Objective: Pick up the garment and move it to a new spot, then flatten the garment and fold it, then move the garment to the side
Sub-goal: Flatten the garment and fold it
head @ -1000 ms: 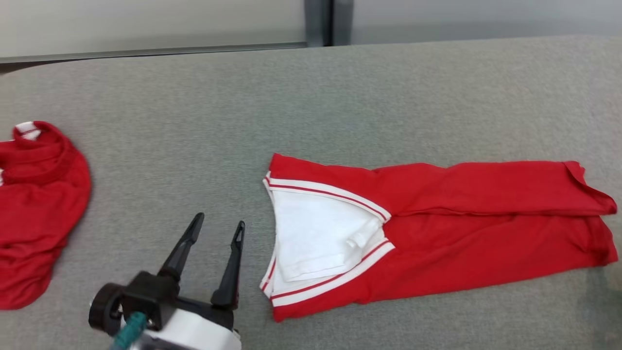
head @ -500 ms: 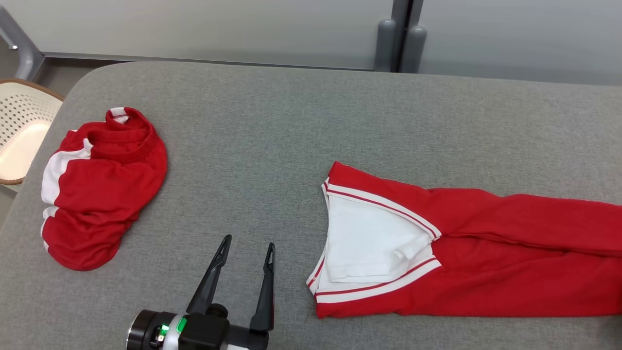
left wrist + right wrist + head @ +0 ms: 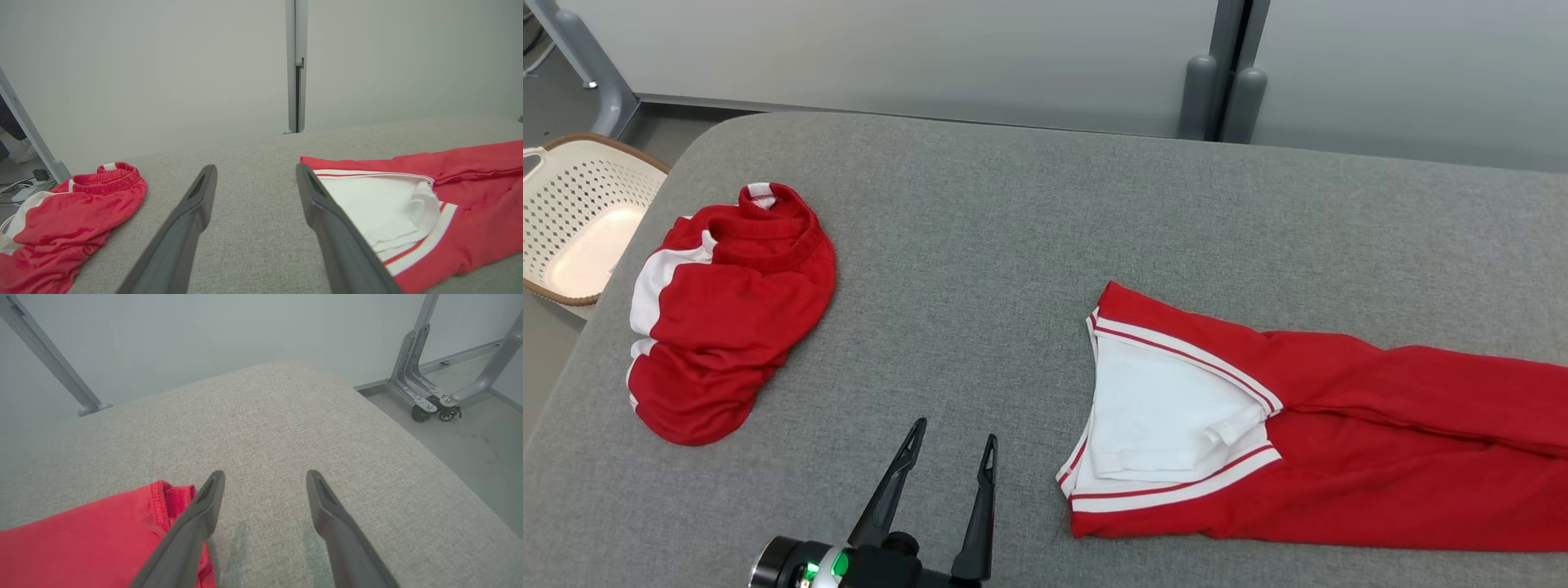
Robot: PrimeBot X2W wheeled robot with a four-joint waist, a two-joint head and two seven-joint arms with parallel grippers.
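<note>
A grey fabric-covered counter (image 3: 980, 245) seen from above, with two red garments on it. A long red garment (image 3: 1380, 474) with white lining and red-and-white striped edging lies flat towards 4 o'clock, folded lengthwise and running off the right edge of the head view. A crumpled red garment (image 3: 727, 327) with white patches sits in a heap at 9 o'clock, well apart from the first. A pale perforated basket (image 3: 572, 237) stands off the counter's corner at 10 o'clock. The left hand (image 3: 955, 431) rises from 6 o'clock between the two garments, its two dark fingers spread wide, holding nothing and touching neither. In the right wrist view the right hand (image 3: 265, 472) is also spread wide and empty above the bare counter, with a red hem just beside its finger at 8 o'clock and a wheeled metal frame (image 3: 429, 396) on the floor at 2 o'clock
</note>
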